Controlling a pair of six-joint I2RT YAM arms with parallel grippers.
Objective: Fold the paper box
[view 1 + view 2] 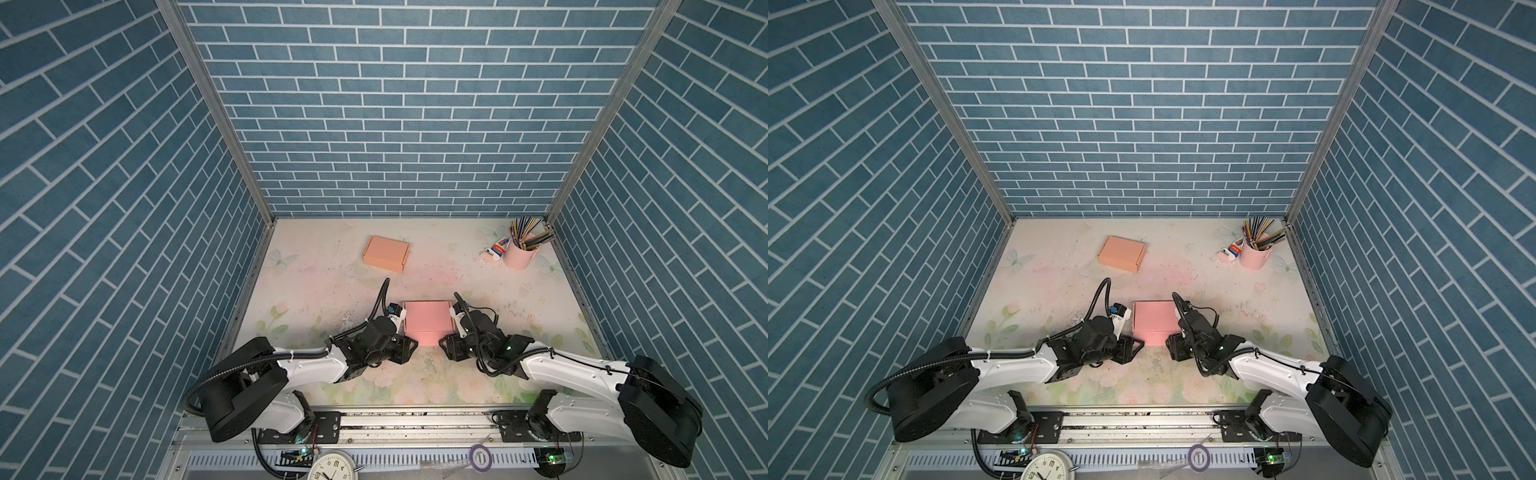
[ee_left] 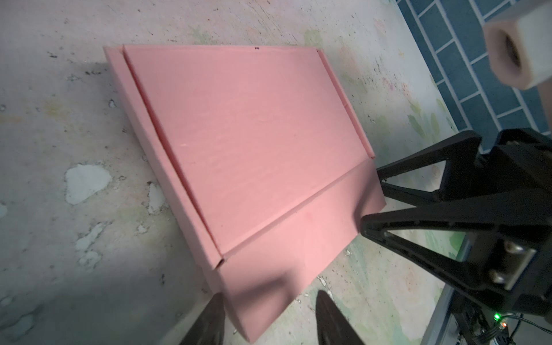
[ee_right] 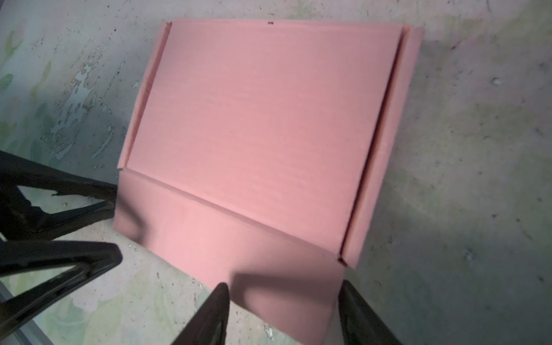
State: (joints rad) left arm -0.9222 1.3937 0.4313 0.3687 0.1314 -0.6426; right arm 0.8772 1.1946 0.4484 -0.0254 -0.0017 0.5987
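Note:
The pink paper box lies flat in the middle of the table, its front flap sticking out toward the arms. My left gripper is at the flap's near left corner. It is open, with that corner between its fingertips. My right gripper is at the near right corner, also open and astride the flap, fingertips wide apart. Each wrist view also shows the other arm's gripper at the flap's far end: the right one and the left one.
A folded orange box sits at the back left. A pink cup of pencils with small stationery beside it stands at the back right. Blue brick walls close three sides. A clock and a tape ring lie on the front rail.

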